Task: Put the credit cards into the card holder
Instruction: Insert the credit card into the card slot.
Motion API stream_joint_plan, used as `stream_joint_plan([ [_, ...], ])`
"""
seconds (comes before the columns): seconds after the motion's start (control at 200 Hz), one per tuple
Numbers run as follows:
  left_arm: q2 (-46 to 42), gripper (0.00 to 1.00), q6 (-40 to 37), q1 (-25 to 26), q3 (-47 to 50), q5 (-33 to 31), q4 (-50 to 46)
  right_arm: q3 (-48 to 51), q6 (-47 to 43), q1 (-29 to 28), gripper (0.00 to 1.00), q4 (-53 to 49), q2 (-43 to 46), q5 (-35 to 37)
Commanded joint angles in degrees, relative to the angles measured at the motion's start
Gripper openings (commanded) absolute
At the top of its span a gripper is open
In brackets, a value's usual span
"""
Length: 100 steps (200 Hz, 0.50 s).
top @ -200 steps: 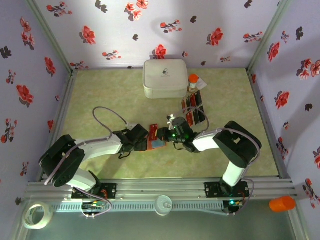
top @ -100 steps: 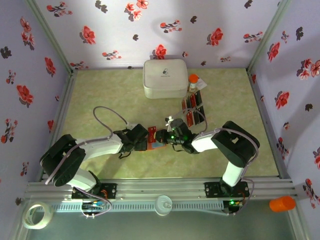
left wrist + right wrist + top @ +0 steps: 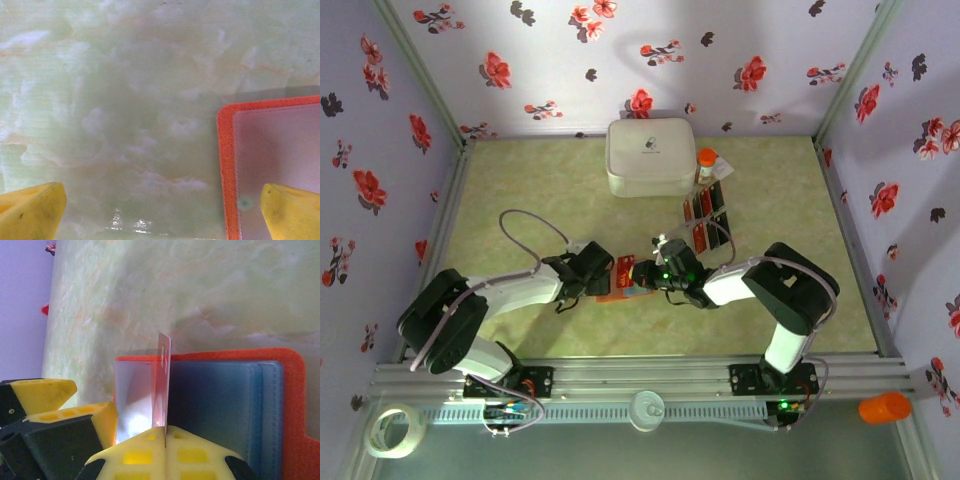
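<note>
Seen from above, your two arms meet near the middle of the green marbled table [image 3: 520,200], both bent over the open orange card holder [image 3: 623,285]. Your right gripper [image 3: 165,429] is pinched tight on one red card [image 3: 163,382]. It holds the card on edge, so its wrist camera sees a thin upright sliver over the holder's inside, about where the clear window panel meets the blue-grey pockets. Your left gripper [image 3: 160,212] is spread as wide as it goes and grips nothing; one yellow fingertip sits over the holder's corner, the other over bare table. The remaining credit cards [image 3: 708,218], red and black, lie clustered farther back on the right, near a white case [image 3: 650,157]. The step in hand appears to be inserting this card. Next you will likely need to tip its leading edge into a pocket mouth and slide it home, perhaps steadying the holder with the left fingers so it does not skid. Whether the card's edge touches the holder cannot be told.
</note>
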<state>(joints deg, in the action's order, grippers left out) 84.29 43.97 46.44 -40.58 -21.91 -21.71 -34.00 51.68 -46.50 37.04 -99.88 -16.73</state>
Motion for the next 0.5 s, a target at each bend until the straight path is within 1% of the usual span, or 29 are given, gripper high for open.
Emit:
stream_joint_plan([
  [0.0, 0.1, 1.0, -0.8, -0.5, 0.5, -1.6, -0.8, 1.1, 0.4, -0.4, 0.0, -3.7, -0.3, 1.5],
  [0.495, 2.8, 1.0, -0.6, -0.9, 1.9, -1.3, 1.3, -0.4, 0.7, -0.7, 0.0, -8.0, 0.3, -1.3],
])
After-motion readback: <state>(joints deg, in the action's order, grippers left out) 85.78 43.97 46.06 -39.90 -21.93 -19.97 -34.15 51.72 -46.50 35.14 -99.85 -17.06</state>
